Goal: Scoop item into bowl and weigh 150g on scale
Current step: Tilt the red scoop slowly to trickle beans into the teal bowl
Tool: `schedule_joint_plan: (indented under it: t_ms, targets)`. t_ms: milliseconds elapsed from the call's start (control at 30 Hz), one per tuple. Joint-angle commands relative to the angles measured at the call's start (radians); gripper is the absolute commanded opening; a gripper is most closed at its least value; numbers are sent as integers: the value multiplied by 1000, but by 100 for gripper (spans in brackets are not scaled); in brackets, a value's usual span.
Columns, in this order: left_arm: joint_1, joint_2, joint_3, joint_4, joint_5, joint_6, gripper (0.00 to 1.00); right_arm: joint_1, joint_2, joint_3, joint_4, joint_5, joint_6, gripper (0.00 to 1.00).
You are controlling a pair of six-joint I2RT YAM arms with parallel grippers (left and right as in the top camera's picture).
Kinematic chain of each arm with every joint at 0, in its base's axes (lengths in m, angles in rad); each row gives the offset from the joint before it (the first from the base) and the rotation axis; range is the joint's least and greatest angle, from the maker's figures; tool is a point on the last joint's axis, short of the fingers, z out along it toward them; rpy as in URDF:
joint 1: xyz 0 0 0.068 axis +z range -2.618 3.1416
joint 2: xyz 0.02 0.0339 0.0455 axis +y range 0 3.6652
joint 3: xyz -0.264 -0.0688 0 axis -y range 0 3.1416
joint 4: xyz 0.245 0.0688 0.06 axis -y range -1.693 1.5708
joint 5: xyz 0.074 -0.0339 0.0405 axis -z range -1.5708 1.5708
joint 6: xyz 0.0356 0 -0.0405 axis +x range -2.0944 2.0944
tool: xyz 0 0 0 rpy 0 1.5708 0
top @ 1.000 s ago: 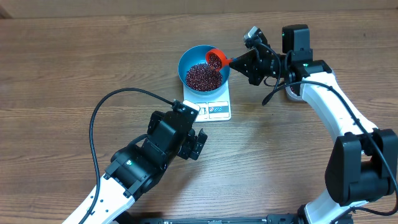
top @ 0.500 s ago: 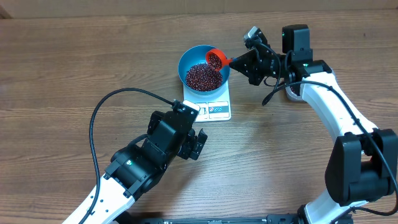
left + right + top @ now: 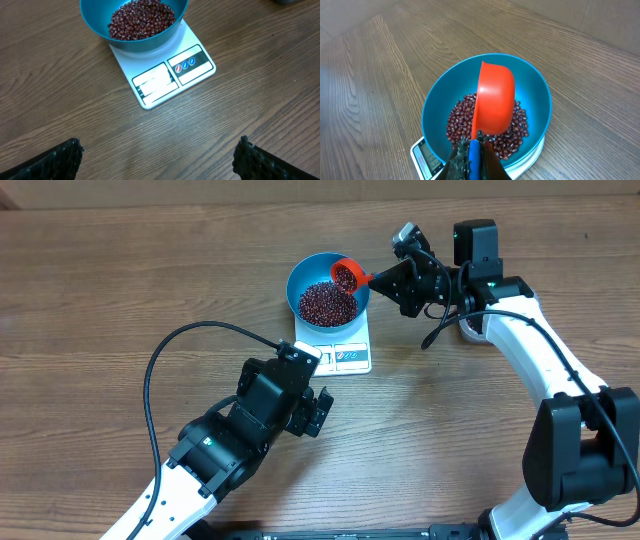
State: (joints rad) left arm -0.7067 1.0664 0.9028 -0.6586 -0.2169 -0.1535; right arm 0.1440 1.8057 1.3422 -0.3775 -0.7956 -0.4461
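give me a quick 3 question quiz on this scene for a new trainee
1. True or false: the blue bowl stands on the white scale.
2. What is the right hand gripping? A) the handle of the red scoop B) the bowl's rim C) nothing
3. Fill in: the left hand is ___ and holds nothing.

Key: 1 true; 2 A; 3 open.
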Motion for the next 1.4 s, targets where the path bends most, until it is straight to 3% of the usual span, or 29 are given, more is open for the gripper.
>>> schedule_joint_plan:
  t_ms: [0, 867, 1000, 1367]
  targets:
    - [0, 7, -5, 1, 5, 12, 99, 1, 5, 5, 6, 2, -9, 4]
    - [0, 7, -5, 1, 5, 11, 99, 1, 5, 5, 20, 2, -118, 4]
    - [0, 7, -5, 1, 5, 11, 99, 1, 5, 5, 26, -10, -186, 4]
    - [0, 7, -5, 1, 5, 12, 99, 1, 5, 5, 2, -10, -187, 4]
